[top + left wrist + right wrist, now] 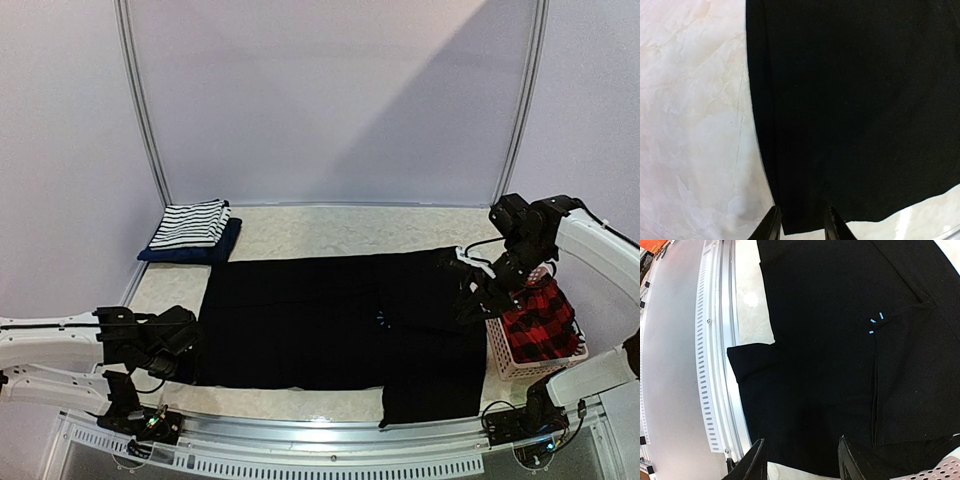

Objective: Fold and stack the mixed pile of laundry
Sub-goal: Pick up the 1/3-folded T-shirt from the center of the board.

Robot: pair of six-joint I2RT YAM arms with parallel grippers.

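A large black shirt with a small blue star mark (330, 320) lies spread flat across the pale tabletop (330, 232), seemingly smoothed for folding. The left fingers (771, 226), partly open, straddle its left hem; whether they pinch it I cannot tell. The right fingers (752, 465) stand apart over its right edge, empty. A red-black plaid shirt (540, 325) sits in a pink slotted plastic basket (505, 355).

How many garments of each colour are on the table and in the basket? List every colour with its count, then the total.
Black-and-white striped top, folded: 1
Navy piece, under the striped top: 1
Large black shirt, spread out flat: 1
Red-black plaid shirt: 1
Total: 4
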